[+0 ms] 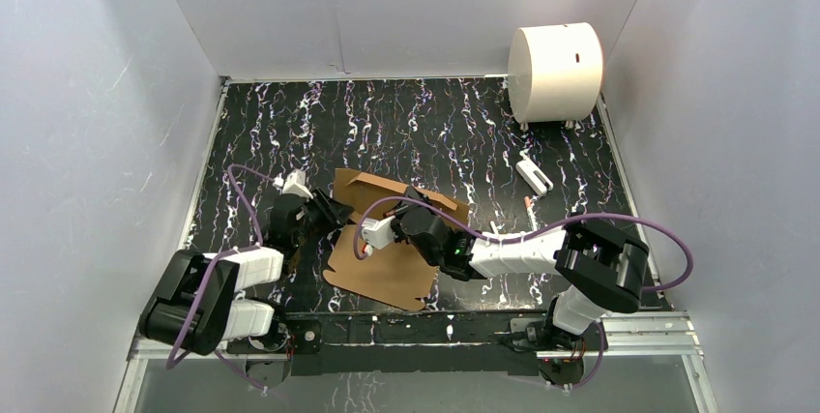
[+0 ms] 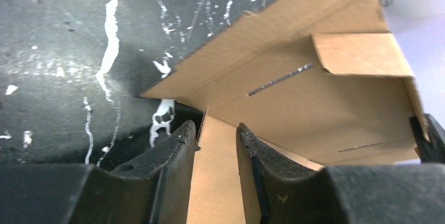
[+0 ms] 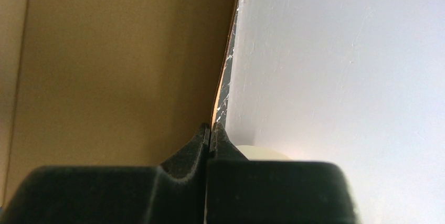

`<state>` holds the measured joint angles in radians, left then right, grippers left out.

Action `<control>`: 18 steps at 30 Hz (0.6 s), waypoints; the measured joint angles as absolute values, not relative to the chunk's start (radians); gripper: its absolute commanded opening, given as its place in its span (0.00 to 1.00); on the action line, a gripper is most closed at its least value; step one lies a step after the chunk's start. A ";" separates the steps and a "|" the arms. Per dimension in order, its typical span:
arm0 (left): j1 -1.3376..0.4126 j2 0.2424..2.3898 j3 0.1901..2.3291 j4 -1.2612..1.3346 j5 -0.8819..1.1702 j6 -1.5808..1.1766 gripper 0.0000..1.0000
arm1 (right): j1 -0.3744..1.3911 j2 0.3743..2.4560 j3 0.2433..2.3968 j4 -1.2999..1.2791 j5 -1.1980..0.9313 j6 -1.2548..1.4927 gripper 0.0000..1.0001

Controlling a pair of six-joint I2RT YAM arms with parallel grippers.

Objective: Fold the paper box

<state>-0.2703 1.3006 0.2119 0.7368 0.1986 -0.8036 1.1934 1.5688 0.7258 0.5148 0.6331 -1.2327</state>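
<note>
Pinching with my right tool point(image 3: 211, 132), I have both fingers pressed together on a thin edge of the paper box point(image 1: 392, 278), and the brown sheet fills the 9 o'clock half of that wrist view. Seen from above, the box lies partly folded on the dark marbled surface point(image 1: 290, 123), near the middle and toward 6 o'clock, with one panel raised along its 12 o'clock side. My right arm reaches in over it from 3 o'clock. My left tool point(image 2: 218, 129) sits at the box's 9 o'clock edge with its fingers apart, a strip of cardboard showing in the gap and a corrugated edge just at the tip of one finger point(image 2: 178, 145). A white cylinder point(image 1: 554, 72) stands well apart at 1 o'clock.
</note>
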 measured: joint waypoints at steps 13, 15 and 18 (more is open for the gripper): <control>-0.352 1.277 0.207 0.807 0.226 -0.743 0.30 | 1.193 1.573 0.751 0.488 0.628 -1.236 0.00; -0.357 1.277 0.207 0.812 0.226 -0.730 0.31 | 1.193 1.573 0.752 0.480 0.628 -1.236 0.00; -0.358 1.289 0.207 0.821 0.223 -0.712 0.31 | 1.194 1.573 0.752 0.469 0.625 -1.236 0.00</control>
